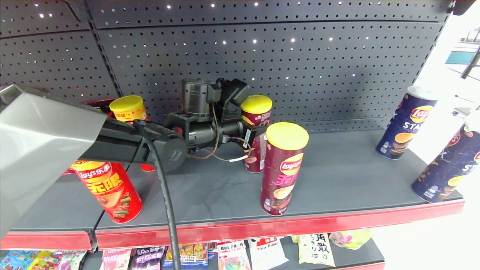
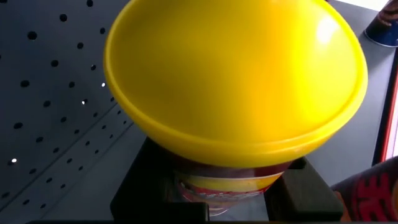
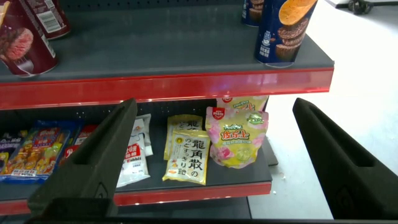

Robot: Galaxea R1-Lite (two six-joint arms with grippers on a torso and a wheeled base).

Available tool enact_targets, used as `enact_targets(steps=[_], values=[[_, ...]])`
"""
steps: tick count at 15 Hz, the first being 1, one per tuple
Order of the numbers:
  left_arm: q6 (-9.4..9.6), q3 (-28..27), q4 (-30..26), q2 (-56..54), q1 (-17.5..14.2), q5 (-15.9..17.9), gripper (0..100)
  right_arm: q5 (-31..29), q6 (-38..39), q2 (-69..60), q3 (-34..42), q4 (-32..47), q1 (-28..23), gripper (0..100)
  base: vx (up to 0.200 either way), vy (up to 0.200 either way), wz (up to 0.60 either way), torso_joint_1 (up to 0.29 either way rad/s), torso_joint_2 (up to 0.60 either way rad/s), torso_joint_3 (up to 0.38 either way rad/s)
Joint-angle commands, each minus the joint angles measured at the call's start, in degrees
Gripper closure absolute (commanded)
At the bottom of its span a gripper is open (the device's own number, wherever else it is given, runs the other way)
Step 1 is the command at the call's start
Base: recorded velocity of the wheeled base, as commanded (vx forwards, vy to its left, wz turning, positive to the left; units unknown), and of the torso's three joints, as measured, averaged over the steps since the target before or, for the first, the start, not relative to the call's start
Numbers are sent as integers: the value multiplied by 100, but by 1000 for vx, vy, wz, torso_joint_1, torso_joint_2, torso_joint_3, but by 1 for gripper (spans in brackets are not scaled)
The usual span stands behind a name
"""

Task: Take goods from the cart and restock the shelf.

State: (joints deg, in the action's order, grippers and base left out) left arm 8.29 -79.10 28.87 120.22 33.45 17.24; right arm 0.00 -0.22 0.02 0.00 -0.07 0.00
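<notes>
My left gripper (image 2: 229,198) is clamped on a maroon chip can (image 1: 257,109) with a yellow lid. The can stands upright at the far middle of the shelf (image 1: 337,180), close to the pegboard (image 1: 300,75). A second maroon can (image 1: 282,168) stands just right of it and nearer. A red can (image 1: 112,191) stands near left, and a dark blue can (image 1: 403,125) far right. My right gripper (image 3: 211,162) hangs with its fingers wide apart, facing snack bags (image 3: 236,137) on the lower level.
</notes>
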Motion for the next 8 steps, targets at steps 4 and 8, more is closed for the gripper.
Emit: enact_targets(steps=[4,8], values=[[85,0,-13,1,-5,-1,100,0,-4,-2,0,-1,0,0,0,0,0,0,0,0],[94,0,-21,-43,-5,-10,0,0,-4,-2,0,-1,0,0,0,0,0,0,0,0]])
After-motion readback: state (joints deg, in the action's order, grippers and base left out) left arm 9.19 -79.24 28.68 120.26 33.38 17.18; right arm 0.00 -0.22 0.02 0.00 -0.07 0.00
